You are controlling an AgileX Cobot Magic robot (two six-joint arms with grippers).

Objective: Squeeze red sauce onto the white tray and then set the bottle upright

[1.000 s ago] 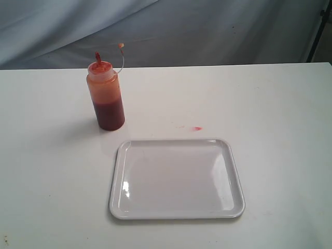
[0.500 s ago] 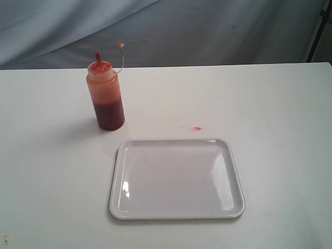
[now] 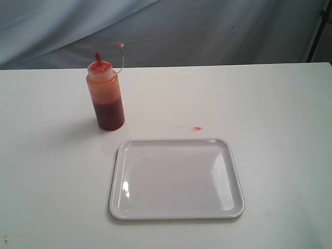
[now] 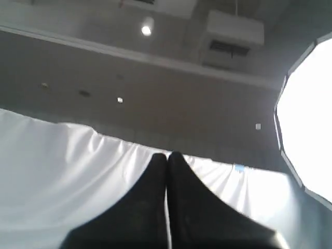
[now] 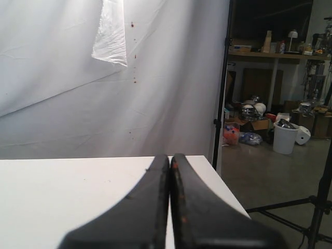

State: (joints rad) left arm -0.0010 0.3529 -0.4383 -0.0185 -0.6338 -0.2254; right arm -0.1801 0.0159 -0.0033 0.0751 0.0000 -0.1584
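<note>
The bottle (image 3: 106,96) stands upright on the white table at the back left, with dark red sauce (image 3: 109,116) filling its lower part and its tethered tip cap off the nozzle. The white tray (image 3: 176,178) lies flat in front of it, its surface bare. Neither arm shows in the exterior view. My left gripper (image 4: 167,155) is shut and empty, pointing up at a white backdrop and ceiling. My right gripper (image 5: 170,156) is also shut and empty, aimed over the table's far edge. Bottle and tray are out of both wrist views.
A small red smear (image 3: 196,128) marks the table (image 3: 270,114) just behind the tray. A grey-white backdrop hangs behind the table. In the right wrist view a black stand pole (image 5: 223,88) rises past the table's corner, with room clutter beyond.
</note>
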